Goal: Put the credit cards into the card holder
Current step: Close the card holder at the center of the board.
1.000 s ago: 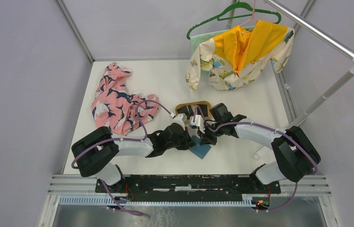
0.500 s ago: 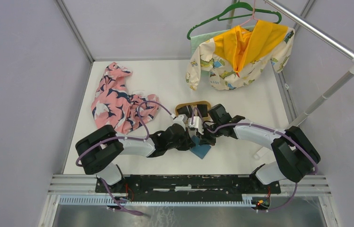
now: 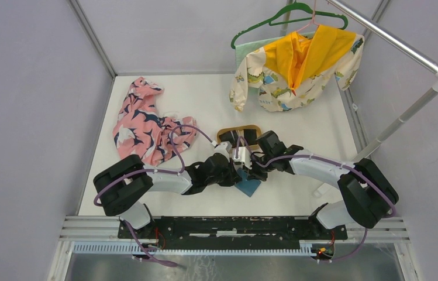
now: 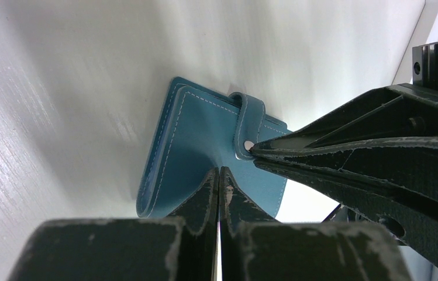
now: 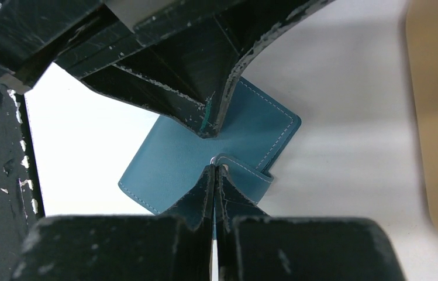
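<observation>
- So, both arms meet at the small teal-blue stitched bifold card holder (image 4: 204, 140), coming from opposite sides.
- The left gripper (image 4: 219, 172) is shut, with its tips on the cover.
- The right gripper (image 5: 214, 170) has its jaws together, tips at the snap tab (image 4: 250, 120).

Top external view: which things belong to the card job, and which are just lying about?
Job: card holder; credit cards, dark, partly hidden, in the wooden tray; left end effector, shut, tips on the card holder; right end effector, shut, tips at its tab.
Lying about: pink patterned cloth; yellow-and-print garment, hanging; metal rail.
</observation>
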`<action>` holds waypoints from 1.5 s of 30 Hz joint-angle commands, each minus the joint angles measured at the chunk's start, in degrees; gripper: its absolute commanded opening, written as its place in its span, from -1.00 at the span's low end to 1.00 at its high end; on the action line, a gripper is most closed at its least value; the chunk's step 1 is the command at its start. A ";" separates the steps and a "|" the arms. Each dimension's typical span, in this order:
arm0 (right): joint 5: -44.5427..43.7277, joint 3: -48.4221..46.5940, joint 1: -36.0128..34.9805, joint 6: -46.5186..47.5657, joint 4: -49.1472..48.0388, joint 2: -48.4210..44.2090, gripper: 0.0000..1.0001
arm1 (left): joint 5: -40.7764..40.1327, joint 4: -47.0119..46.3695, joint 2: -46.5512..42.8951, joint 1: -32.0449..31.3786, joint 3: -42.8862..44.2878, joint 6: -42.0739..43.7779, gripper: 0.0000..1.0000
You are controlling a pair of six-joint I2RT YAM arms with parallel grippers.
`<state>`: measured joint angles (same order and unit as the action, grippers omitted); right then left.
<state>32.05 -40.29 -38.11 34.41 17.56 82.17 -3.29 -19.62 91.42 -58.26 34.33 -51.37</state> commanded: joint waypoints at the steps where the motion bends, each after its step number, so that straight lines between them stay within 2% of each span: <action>1: -0.56 -0.22 -0.68 -0.02 -0.37 -0.70 -1.00 | -1.50 0.30 1.17 -0.07 -0.32 1.45 -0.97; 45: -9.89 5.75 -8.47 5.66 4.02 -0.56 -1.00 | -2.10 1.55 -1.22 -0.05 -0.50 2.11 -0.96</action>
<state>23.64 -38.17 -44.82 40.05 15.55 79.83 -3.27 -19.31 91.33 -58.26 34.33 -51.37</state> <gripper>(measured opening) 0.004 0.025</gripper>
